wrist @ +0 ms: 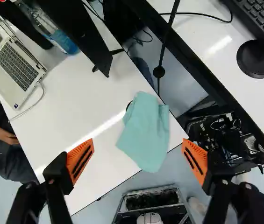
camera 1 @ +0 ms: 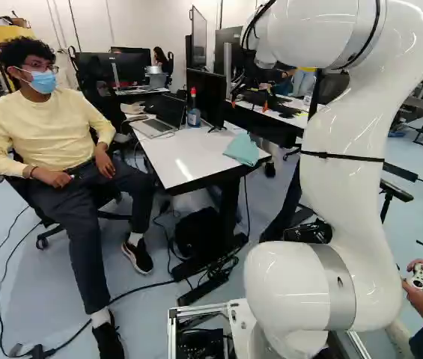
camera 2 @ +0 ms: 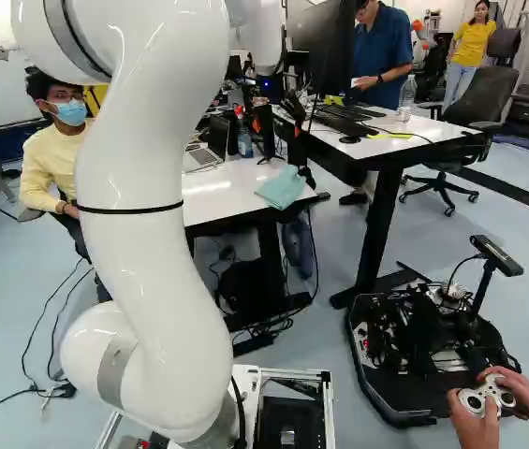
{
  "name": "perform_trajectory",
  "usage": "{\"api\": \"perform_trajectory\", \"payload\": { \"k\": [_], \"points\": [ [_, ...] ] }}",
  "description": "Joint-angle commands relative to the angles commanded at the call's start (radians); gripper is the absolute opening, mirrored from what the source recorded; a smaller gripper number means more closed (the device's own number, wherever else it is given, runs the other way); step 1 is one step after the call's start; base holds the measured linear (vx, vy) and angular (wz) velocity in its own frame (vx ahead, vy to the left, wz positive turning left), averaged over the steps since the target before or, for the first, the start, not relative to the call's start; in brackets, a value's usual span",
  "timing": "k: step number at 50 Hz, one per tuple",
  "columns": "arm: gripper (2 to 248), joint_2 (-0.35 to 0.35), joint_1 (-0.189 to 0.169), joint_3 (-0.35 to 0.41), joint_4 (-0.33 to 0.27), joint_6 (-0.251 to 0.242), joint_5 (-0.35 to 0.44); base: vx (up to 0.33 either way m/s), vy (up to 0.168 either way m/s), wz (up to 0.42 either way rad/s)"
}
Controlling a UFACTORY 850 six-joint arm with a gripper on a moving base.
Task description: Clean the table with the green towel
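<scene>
Gripper (camera 1: pixel 249 103) is over the desk (camera 1: pixel 177 166), fingers spread wide, nothing pinched. Green towel (wrist: pixel 146 133) lies crumpled on the desk's white top at the end near the second desk, one part of it reaching the edge. In the wrist view it's ahead of the gripper (wrist: pixel 138 143), between the two orange pads (wrist: pixel 80 161), not touching either. Rest of the surface: open laptop (wrist: pixel 17 67) with a pale cable (wrist: pixel 43 95) running off its side, black monitor (camera 1: pixel 205 93) on a stand, spray bottle (camera 1: pixel 193 116) with blue liquid and red top upright just beside it. Streak of ceiling light reflects across the top. Second desk (camera 2: pixel 442 128) sits past a gap, also white-topped: keyboard (wrist: pixel 260 16), round black disc (wrist: pixel 257 58), clear water bottle (camera 2: pixel 406 98), another monitor (camera 2: pixel 325 51). Empty black office chair (camera 2: pixel 484 98) behind it. Room: pale blue floor (camera 1: pixel 144 321), white wall (camera 1: pixel 140 22), dark bundle (camera 1: pixel 196 232) and loose cables (camera 1: pixel 215 273) under the first desk, more cables (camera 2: pixel 44 332) across the floor. Black wheeled rig (camera 2: pixel 423 355) with exposed wiring on the floor at the right of the right base view, near the second desk's leg (camera 2: pixel 378 229).
</scene>
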Motion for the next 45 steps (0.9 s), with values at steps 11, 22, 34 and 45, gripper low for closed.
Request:
{"api": "perform_trajectory", "payload": {
  "k": [11,22,34,45],
  "points": [
    [247,0.0,0.0,0.0,0.0,0.0,0.0,0.0,0.0,0.0],
    [247,0.0,0.0,0.0,0.0,0.0,0.0,0.0,0.0,0.0],
    [247,0.003,0.001,0.007,-0.001,0.0,0.008,0.0,0.0,0.0],
    [247,0.012,0.003,0.027,-0.002,0.0,0.029,0.0,0.0,0.0]
  ]
}}
